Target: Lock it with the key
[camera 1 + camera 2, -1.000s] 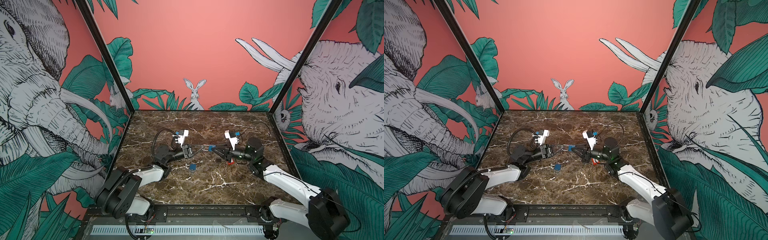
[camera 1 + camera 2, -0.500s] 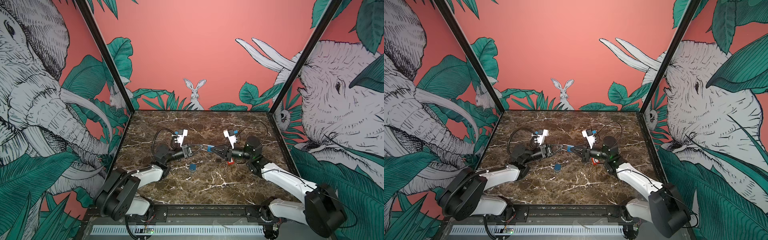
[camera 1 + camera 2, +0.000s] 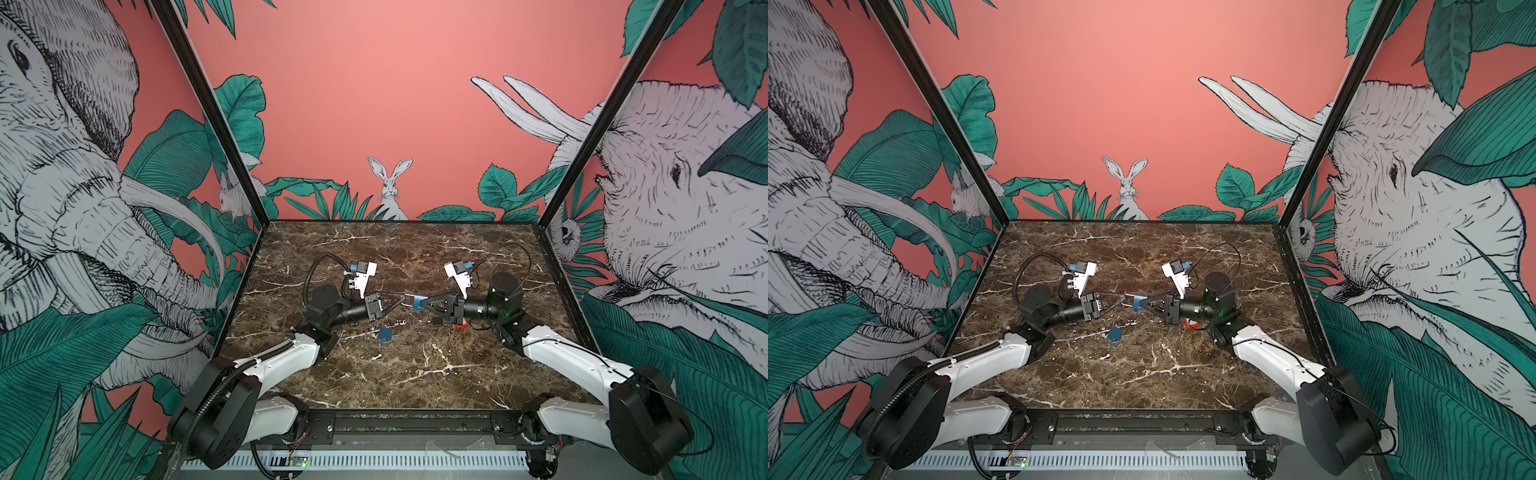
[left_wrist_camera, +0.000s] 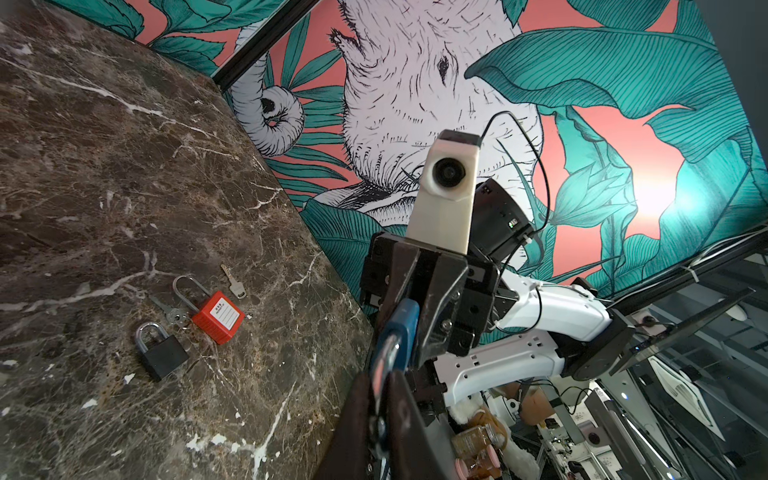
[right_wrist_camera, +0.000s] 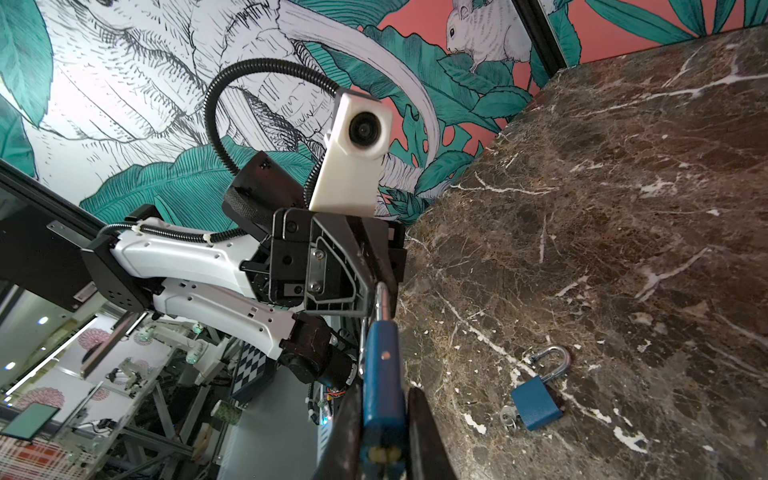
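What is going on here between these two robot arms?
Both arms hold one blue padlock in the air above the marble table. The right gripper clamps its body, and the left gripper pinches its shackle. A second blue padlock, a red padlock and a black padlock lie on the table.

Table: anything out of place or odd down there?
Loose blue padlock on the table: shackle swung open, what looks like a key at its base. Red padlock, black padlock and two loose keys lie flat. Held blue padlock sits between left gripper and right gripper. Nothing spilled or damaged.
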`<state>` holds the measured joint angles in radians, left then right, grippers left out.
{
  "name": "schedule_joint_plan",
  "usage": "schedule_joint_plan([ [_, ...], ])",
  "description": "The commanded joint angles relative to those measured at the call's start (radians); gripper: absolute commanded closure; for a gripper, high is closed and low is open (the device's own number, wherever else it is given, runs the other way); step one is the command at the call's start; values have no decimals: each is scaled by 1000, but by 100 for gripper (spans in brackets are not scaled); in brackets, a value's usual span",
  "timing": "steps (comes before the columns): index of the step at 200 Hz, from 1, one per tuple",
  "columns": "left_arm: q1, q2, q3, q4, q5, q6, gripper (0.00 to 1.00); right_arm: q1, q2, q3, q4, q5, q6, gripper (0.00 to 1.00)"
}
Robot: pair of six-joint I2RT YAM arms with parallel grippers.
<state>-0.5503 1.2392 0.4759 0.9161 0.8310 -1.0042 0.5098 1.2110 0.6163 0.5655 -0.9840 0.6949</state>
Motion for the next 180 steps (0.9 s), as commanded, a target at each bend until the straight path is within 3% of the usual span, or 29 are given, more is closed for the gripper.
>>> schedule_joint_plan([
  [1,-15,-21,12,-12,36,36,86,-5,6,25,99,-11,42,100],
  [40,-20,-31,14,-31,31,52,100,-5,36,31,171,-33,98,100],
  [180,-56,-28,23,-35,19,82,100,-3,78,28,261,-40,156,100],
])
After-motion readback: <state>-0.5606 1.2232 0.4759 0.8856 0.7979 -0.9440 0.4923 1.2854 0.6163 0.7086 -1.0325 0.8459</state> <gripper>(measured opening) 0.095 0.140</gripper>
